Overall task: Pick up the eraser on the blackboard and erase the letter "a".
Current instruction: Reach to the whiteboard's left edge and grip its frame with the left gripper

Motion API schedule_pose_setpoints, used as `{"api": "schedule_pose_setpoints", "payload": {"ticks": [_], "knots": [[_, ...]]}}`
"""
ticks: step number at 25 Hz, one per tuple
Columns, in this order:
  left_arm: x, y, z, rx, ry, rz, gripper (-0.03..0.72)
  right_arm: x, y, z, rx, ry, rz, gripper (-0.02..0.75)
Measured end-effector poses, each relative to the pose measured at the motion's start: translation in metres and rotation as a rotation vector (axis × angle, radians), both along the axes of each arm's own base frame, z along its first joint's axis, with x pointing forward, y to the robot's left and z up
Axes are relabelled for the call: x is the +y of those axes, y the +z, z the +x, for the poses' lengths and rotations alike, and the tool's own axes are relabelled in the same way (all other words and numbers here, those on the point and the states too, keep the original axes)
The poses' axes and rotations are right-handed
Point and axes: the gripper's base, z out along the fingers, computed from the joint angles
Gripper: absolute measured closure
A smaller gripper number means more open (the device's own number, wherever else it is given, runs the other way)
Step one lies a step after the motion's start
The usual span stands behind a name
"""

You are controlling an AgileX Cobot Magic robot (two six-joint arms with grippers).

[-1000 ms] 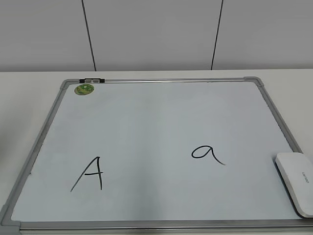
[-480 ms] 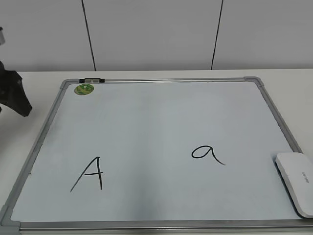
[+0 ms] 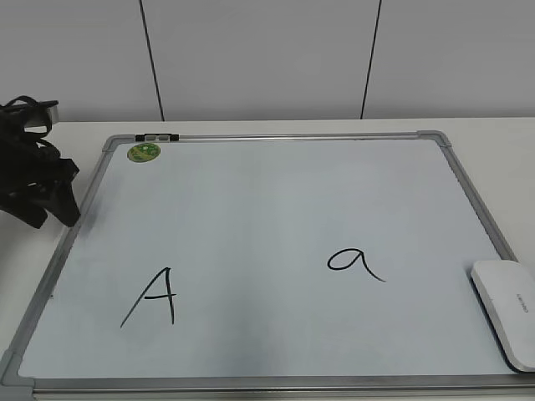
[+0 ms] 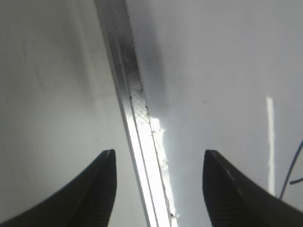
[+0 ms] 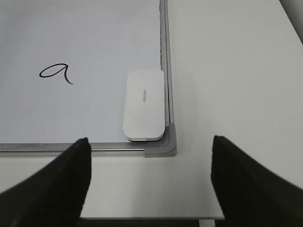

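The blackboard lies flat on the table, white with a silver frame. The white eraser lies in its near right corner; it also shows in the right wrist view, against the frame. The letter "a" is left of the eraser, also in the right wrist view. My left gripper is open and empty, low over the board's left frame, one finger on each side of it. My right gripper is open and empty, above the table just short of the board's near right corner; the exterior view does not show it.
A capital "A" is drawn near the board's left front. A green sticker and a small clip sit at the far left corner. A grey wall stands behind the table. The table's near edge lies under my right gripper.
My left arm has come into the exterior view from the left and moved right and down to the board's left frame. The eraser and both letters have not moved.
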Motion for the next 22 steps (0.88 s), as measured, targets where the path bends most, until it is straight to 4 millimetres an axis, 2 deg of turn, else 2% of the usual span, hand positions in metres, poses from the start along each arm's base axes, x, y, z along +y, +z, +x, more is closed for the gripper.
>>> {"api": "schedule_pose_setpoints", "payload": {"ticks": [5,11,19,22], "knots": [[0.009,-0.019,0.011,0.027,0.022,-0.005,0.276,0.0,0.0,0.0,0.0,-0.002,-0.003,0.151],[0.023,-0.03,0.018,0.019,0.048,-0.058,0.278,0.0,0.0,0.0,0.0,-0.002,-0.003,0.152],[0.021,-0.047,0.019,0.053,0.049,-0.075,0.307,0.0,0.0,0.0,0.0,-0.002,-0.003,0.151],[0.021,-0.051,0.02,0.057,0.053,-0.077,0.358,0.0,0.0,0.0,0.0,-0.002,-0.003,0.151]]}}
